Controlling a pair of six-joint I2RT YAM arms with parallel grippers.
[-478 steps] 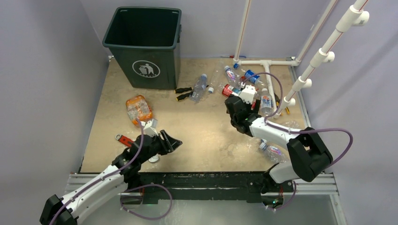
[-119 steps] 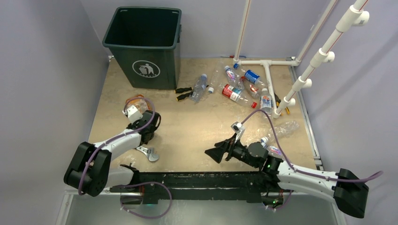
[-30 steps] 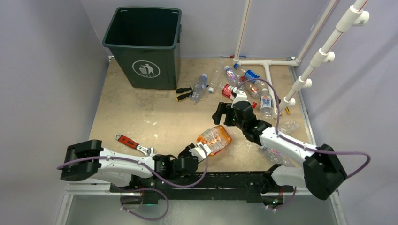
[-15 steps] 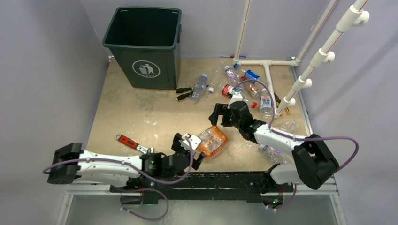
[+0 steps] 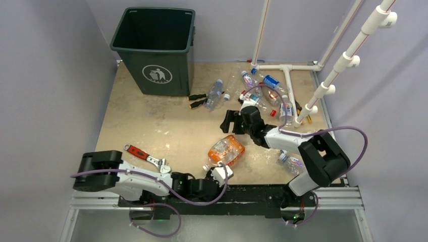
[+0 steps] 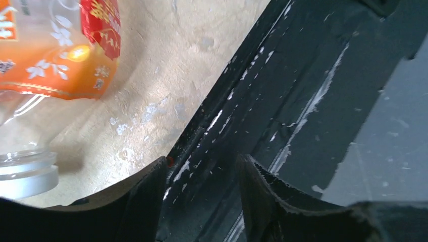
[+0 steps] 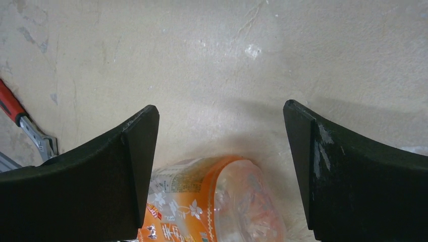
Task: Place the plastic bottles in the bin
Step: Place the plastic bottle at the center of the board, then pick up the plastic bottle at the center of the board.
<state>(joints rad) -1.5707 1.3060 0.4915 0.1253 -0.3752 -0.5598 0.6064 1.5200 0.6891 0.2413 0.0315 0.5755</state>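
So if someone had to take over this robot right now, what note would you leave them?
Left claw: open, empty, low at the near edge of the table, beside the orange-label bottle.
Right claw: open, empty, low just behind that bottle, which lies on the table.
Bin: far left corner; no bottle visible inside.
Other bottles: most by the white pipes, one beside the screwdrivers, one at the near right.
Done: nothing visibly binned. Left: all of them.
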